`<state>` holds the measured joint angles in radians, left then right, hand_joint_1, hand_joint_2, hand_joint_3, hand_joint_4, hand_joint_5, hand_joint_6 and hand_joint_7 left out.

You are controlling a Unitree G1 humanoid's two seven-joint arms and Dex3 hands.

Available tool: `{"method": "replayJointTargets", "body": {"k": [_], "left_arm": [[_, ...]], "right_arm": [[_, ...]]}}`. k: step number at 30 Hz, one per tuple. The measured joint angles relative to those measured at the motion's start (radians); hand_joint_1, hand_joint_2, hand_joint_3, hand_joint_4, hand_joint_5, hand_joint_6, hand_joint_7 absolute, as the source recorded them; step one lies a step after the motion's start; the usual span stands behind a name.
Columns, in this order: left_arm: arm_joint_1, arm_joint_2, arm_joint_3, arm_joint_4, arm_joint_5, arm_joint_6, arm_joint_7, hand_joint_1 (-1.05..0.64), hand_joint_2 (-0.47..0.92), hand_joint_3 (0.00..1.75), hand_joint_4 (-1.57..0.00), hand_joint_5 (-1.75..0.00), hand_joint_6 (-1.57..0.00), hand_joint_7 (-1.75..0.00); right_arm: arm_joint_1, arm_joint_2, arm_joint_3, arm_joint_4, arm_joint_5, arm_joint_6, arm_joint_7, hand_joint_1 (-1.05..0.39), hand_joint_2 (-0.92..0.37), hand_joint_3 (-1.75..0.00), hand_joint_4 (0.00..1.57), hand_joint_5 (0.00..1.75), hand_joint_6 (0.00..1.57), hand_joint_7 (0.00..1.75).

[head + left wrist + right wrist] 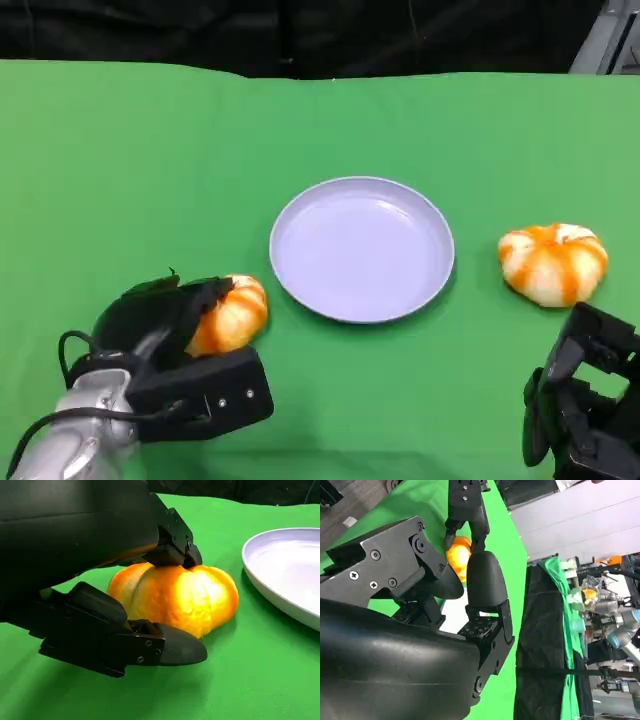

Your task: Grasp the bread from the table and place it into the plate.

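Observation:
An orange-and-white round bread (235, 313) lies on the green cloth, left of the lavender plate (362, 185). My left hand (165, 325) reaches around it from the near left. In the left wrist view, the open fingers (172, 547) stand at the far and near sides of the bread (175, 597), not yet gripping it; it still touches the cloth. The plate's rim (280, 570) is just beyond the bread. A second bread (553, 262) lies right of the plate. My right hand (580, 410) hovers near that one, fingers closed and holding nothing.
The green cloth (130, 170) covers the whole table up to a dark back edge. In the right wrist view, the second bread (458, 556) shows past my right hand (420, 630), and cluttered equipment (600, 600) stands beyond the table.

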<state>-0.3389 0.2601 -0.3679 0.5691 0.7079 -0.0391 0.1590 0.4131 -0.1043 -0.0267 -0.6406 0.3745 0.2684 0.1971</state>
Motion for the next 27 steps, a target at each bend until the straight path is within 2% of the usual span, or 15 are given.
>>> {"method": "replayJointTargets", "body": {"k": [22,27], "left_arm": [[-0.027,-0.014,-0.014,0.053,-0.024,0.004,0.021,-0.77,0.92,0.41,-0.27,-0.02,-0.46,0.00],[-0.031,-0.014,-0.019,0.053,-0.035,0.007,0.021,-0.73,0.92,0.38,-0.29,-0.02,-0.47,0.00]], "right_arm": [[0.012,-0.005,-0.001,-0.009,0.003,-0.001,-0.002,-0.04,-0.61,-1.23,0.95,1.75,0.66,1.75],[0.012,-0.006,-0.001,-0.010,0.003,0.000,-0.003,-0.04,-0.62,-1.23,0.95,1.75,0.66,1.75]]}}
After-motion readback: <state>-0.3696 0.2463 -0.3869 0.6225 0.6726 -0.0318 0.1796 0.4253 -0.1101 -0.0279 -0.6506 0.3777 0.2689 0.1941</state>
